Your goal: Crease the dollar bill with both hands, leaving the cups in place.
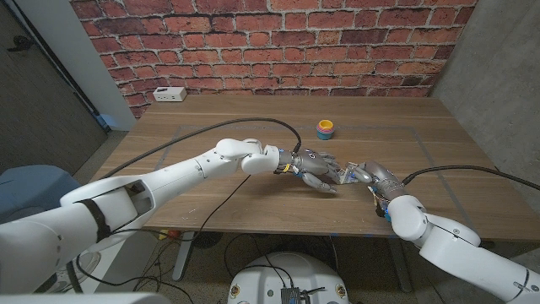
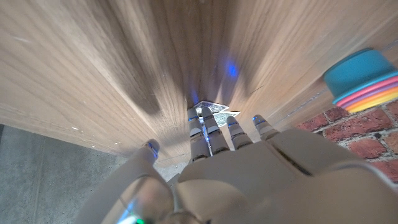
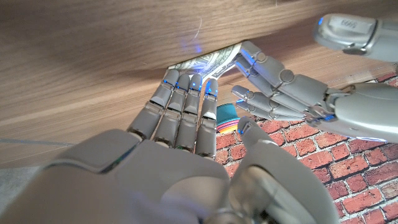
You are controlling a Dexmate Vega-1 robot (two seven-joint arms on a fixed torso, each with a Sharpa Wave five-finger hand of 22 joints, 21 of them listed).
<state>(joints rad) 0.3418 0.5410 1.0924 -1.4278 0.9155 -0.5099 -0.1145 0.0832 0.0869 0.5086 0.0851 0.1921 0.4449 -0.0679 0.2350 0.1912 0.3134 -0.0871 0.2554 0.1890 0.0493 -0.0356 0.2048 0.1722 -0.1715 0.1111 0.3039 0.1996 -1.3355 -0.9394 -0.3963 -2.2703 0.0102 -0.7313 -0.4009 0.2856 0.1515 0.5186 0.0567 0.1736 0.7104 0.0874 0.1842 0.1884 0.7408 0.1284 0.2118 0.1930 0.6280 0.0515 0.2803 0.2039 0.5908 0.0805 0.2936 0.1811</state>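
Both of your hands meet near the middle of the wooden counter, towards its near edge. The dollar bill lies on the wood there, mostly covered. Your left hand has its fingers extended and a little apart, tips on the bill. Your right hand has its fingers straight and side by side, tips at the bill's edge. Neither hand is clamped on it; both press, as far as the right wrist view shows. The stacked cups stand apart, farther back on the counter.

Judgement: the fold is being set. Pin one side with the left fingertips and draw the right fingertips along the fold line, pressing straight down. Keep both wrists low and the stroke short, away from the cups.
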